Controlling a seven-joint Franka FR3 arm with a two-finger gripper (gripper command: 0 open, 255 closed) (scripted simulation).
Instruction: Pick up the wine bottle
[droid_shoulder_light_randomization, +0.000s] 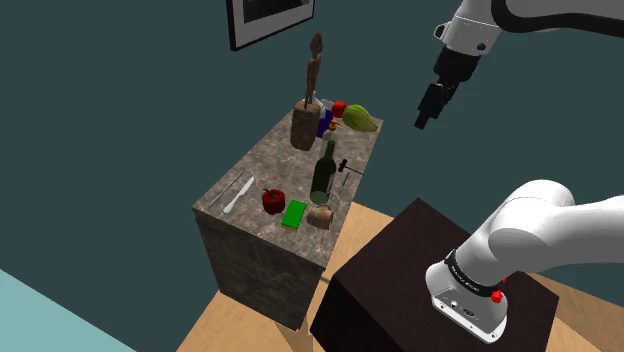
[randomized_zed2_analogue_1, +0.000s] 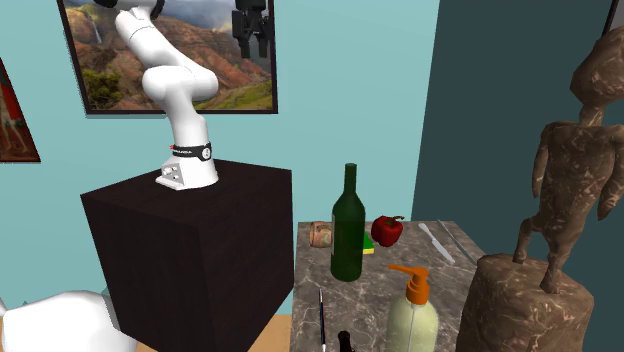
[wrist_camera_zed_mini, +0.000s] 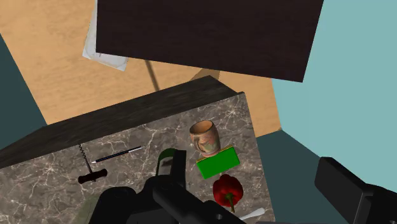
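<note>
1. The gripper (droid_shoulder_light_randomization: 424, 118) hangs released. In the wrist view its two black fingers (wrist_camera_zed_mini: 356, 191) stand apart with nothing clasped between them.
2. It is high above the wine bottle (droid_shoulder_light_randomization: 323, 172) and off to the shoulder view's right of it, well apart from it.
3. The wine bottle is dark green and stands upright on the marble-topped table (droid_shoulder_light_randomization: 250, 170), near the table edge that faces the stand (droid_shoulder_light_randomization: 400, 270).
4. A corkscrew (droid_shoulder_light_randomization: 347, 170) lies on the tabletop just beside the bottle, on the shoulder view's right of it.
5. A tan mug (droid_shoulder_light_randomization: 320, 216) sits near the bottle's foot, between the bottle and the table's near corner in the shoulder view.
6. A green sponge (droid_shoulder_light_randomization: 294, 213) lies just beside that mug, to the shoulder view's lower left of the bottle.
7. A red bell pepper (droid_shoulder_light_randomization: 273, 200) sits next to the sponge, a little farther from the bottle on the same side.
8. A knife (droid_shoulder_light_randomization: 237, 193) lies farther still to the shoulder view's left of the bottle, well apart from it.
9. Beyond the bottle, at the table's far end, a brown statue (droid_shoulder_light_randomization: 309, 100) stands upright on its base, with a green squash (droid_shoulder_light_randomization: 361, 118) near it.
10. In the second exterior view a soap dispenser (randomized_zed2_analogue_1: 412, 310) with an orange pump stands to the right of the bottle and nearer the camera.
11. The stand is a dark box just beside the table on the bottle's side.
</note>
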